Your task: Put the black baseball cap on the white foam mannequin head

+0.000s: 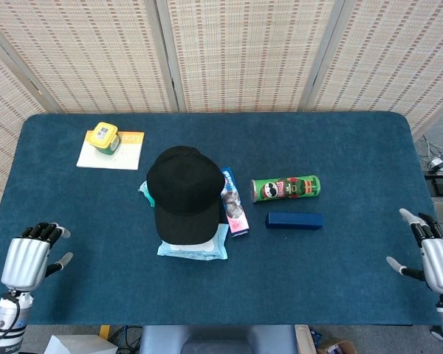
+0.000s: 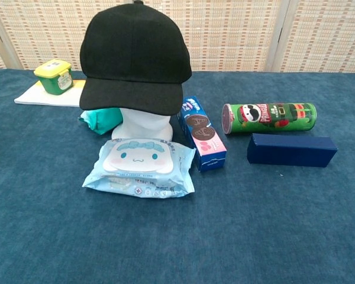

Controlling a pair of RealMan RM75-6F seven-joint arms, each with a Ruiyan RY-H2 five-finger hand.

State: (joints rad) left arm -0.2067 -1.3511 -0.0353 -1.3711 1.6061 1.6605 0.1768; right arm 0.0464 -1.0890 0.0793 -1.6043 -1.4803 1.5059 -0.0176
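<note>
The black cap (image 2: 135, 58) sits on the white foam head (image 2: 143, 125) at centre-left of the frame, so the task looks finished. The left hand (image 1: 26, 259) at lower left and the right hand (image 1: 437, 257) at lower right hold nothing, fingers apart. Next needs only resting the arms.

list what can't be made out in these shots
- Mannequin head: the black cap covers all but its neck, in both views.
- Teal packet: mostly behind the neck, chest view.
- Left hand, right hand: outside the chest view.
</note>
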